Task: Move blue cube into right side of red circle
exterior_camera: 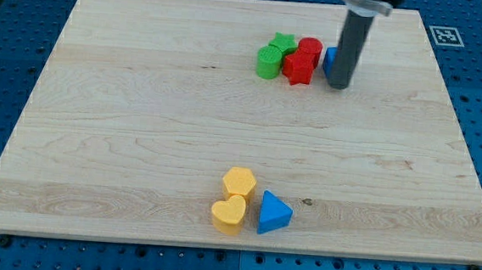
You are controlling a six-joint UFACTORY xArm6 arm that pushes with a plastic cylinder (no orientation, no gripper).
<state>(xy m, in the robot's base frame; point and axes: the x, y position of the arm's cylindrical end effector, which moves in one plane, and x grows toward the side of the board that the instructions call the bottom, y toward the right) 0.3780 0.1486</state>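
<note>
The blue cube sits near the view's top, right of centre, mostly hidden behind the dark rod. The red circle stands just left of it, touching or nearly touching. My tip rests on the board at the blue cube's right side, against it. A red star lies in front of the red circle. A green star and a green round block sit to the left of the red blocks in one tight cluster.
A yellow hexagon, a yellow heart and a blue triangle sit together near the view's bottom centre. The wooden board lies on a blue perforated table; a marker tag is at the top right corner.
</note>
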